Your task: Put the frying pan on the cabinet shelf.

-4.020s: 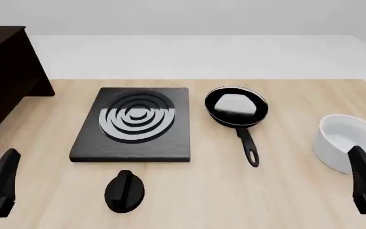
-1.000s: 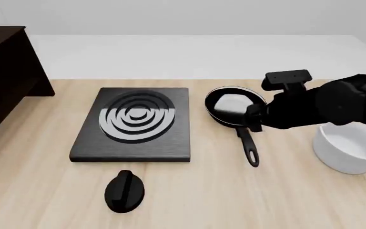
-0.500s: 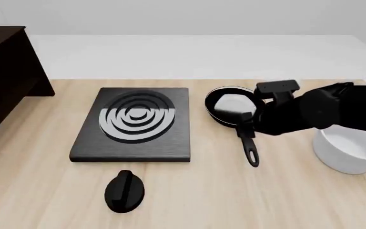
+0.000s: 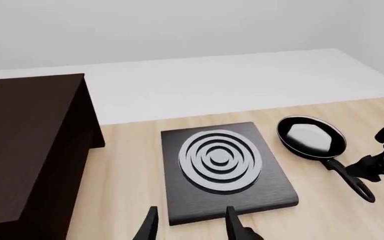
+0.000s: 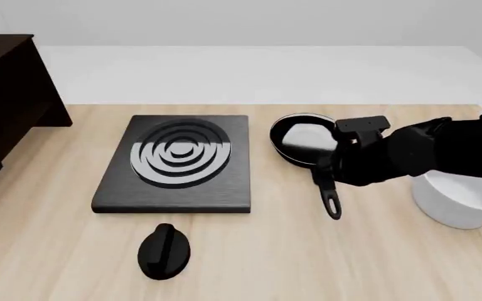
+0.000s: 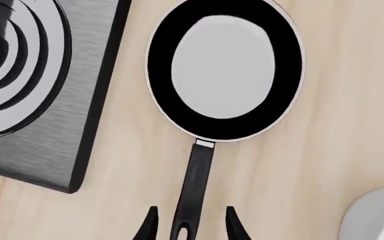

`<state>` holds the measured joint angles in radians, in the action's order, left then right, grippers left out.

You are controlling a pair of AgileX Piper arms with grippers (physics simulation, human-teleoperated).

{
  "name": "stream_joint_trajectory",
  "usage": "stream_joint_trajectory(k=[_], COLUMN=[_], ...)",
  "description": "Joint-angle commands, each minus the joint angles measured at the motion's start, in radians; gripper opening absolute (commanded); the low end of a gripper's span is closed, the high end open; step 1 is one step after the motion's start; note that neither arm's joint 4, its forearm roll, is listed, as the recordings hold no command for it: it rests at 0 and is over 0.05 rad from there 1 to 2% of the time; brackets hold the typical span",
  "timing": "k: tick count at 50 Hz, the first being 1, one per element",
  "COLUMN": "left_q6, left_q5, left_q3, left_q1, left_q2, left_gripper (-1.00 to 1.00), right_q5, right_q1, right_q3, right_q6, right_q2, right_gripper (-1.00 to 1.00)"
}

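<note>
Frying pan (image 5: pixel 305 143): lying flat on the desk (image 5: pixel 250 257), between the black square plate (image 5: pixel 176 164) and the white bowl (image 5: pixel 459 189); well apart from the cabinet shelf (image 5: pixel 5 94).
Right gripper (image 6: pixel 188 227): jaws spread, straddling the handle near its loop end; nothing clamped.
Left gripper (image 4: pixel 188 227): jaws parted, empty.
Handling: judged stiff, front-heavy, slippery; hold best taken on the handle, close to the bowl.

no text anywhere I can read, no labels, brands or numbers on anything in my views, just plain unmarked surfaces all round
</note>
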<state>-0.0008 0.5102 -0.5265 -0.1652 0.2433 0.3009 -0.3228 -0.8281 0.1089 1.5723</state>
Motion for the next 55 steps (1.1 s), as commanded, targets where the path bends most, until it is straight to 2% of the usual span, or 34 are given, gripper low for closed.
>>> stream_joint_trajectory(k=[1, 11, 55], left_q6=[0.001, 0.002, 0.01], left_q5=[0.002, 0.0, 0.001], left_q3=[-0.002, 0.002, 0.006], left_q1=[0.003, 0.007, 0.004], left_q2=[0.002, 0.002, 0.001], left_gripper=[1.0, 1.0, 1.0], right_q5=[-0.009, -0.025, -0.066], right_q1=[0.01, 0.017, -0.004], right_q3=[0.006, 0.006, 0.026], right_q6=[-0.013, -0.025, -0.018], right_q2=[0.032, 0.072, 0.13], right_gripper=[1.0, 1.0, 1.0])
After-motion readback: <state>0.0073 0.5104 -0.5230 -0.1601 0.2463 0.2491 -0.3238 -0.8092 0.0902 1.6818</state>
